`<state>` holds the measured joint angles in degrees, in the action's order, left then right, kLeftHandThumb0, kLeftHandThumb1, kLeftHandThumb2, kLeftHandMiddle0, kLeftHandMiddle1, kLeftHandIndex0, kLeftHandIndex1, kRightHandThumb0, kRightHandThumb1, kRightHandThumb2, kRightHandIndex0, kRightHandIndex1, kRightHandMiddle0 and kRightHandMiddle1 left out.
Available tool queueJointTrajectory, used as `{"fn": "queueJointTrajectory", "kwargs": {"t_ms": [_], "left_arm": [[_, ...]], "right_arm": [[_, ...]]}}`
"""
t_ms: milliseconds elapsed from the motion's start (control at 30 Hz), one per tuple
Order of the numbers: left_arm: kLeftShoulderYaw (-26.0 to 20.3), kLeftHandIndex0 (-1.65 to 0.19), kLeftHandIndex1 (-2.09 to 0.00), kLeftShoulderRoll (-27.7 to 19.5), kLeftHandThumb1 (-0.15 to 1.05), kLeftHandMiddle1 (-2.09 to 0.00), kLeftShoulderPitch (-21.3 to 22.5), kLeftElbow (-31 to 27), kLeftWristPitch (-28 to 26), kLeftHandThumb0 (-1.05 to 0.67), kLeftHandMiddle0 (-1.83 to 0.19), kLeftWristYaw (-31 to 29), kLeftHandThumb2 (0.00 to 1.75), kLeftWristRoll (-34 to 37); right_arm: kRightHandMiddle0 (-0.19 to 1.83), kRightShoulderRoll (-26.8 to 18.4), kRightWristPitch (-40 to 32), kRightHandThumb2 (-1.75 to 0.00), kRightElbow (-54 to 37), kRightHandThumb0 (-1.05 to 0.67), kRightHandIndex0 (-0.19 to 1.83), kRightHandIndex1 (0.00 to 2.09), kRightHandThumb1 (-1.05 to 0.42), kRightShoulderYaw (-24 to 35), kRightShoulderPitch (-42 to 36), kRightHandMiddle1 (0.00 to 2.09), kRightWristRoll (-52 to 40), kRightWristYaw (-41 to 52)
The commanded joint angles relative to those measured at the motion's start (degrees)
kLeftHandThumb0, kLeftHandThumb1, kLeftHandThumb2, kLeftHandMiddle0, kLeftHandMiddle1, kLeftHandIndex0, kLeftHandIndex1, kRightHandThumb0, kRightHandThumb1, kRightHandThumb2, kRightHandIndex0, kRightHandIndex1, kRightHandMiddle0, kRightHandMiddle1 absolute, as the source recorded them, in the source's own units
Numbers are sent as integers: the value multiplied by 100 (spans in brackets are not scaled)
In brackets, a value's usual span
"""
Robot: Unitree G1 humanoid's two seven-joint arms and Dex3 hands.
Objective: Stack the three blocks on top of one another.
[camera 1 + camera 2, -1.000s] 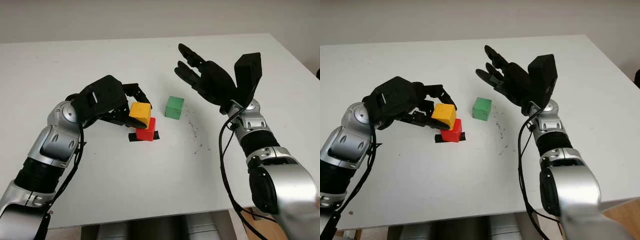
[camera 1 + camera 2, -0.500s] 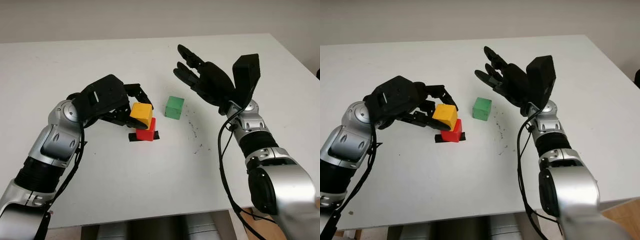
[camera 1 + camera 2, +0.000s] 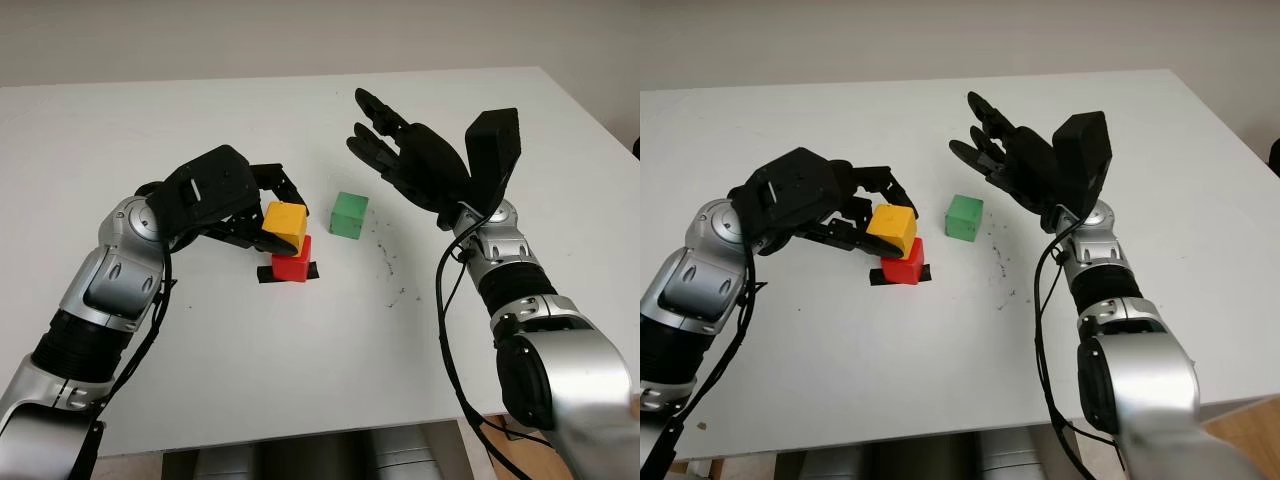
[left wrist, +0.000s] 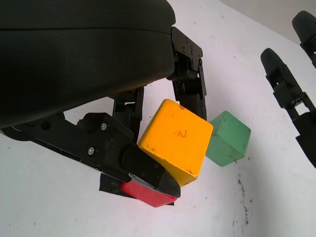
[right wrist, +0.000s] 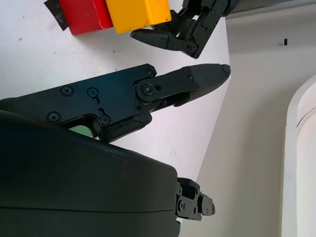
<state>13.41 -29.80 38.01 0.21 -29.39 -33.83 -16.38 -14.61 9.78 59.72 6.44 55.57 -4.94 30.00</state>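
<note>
My left hand (image 3: 215, 195) grasps the yellow cube-shaped block (image 3: 284, 224) between its fingers (image 4: 148, 173), holding it tilted on top of the red cube-shaped block (image 3: 293, 265), which sits on a strip of black tape (image 3: 266, 273) on the white surface (image 3: 300, 360). The green cube-shaped block (image 3: 349, 214) stands just beside them. My right hand (image 3: 425, 165) hovers open above it.

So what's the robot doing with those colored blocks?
It is building a tower. The left hand grips the yellow block and has it on top of the red block, tilted and a bit off to one side. The red block sits on a patch of black tape. The green block waits alone on the white table. The right hand is open, raised above the table beyond the green block.
</note>
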Motion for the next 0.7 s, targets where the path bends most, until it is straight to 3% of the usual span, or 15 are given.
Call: {"fn": "queueJointTrajectory", "kwargs": {"t_ms": [0, 100, 200, 667], "left_arm": [[160, -12, -99, -111, 91, -105, 142, -109, -24, -47, -21, -175, 5, -80], [287, -13, -38, -202, 89, -43, 206, -151, -113, -59, -17, -428, 5, -185], [422, -8, -15, -293, 90, -15, 276, -245, -296, -66, -10, -681, 6, -321], [468, 11, -2, -431, 92, -2, 382, -461, -689, -75, 10, -1301, 6, -295]], "right_arm": [[-3, 4, 55, -11, -81, -70, -9, 6, -105, 8, -48, 6, -30, 11], [-3, 12, 67, -10, -61, -70, -9, 6, -105, 20, -42, 6, -38, 5], [-3, 10, 107, -11, -55, -70, -9, 5, -105, 14, -44, 6, -29, 15], [-4, 12, 95, -10, -17, -68, -10, 5, -105, 35, -7, 5, -49, 36]]}}
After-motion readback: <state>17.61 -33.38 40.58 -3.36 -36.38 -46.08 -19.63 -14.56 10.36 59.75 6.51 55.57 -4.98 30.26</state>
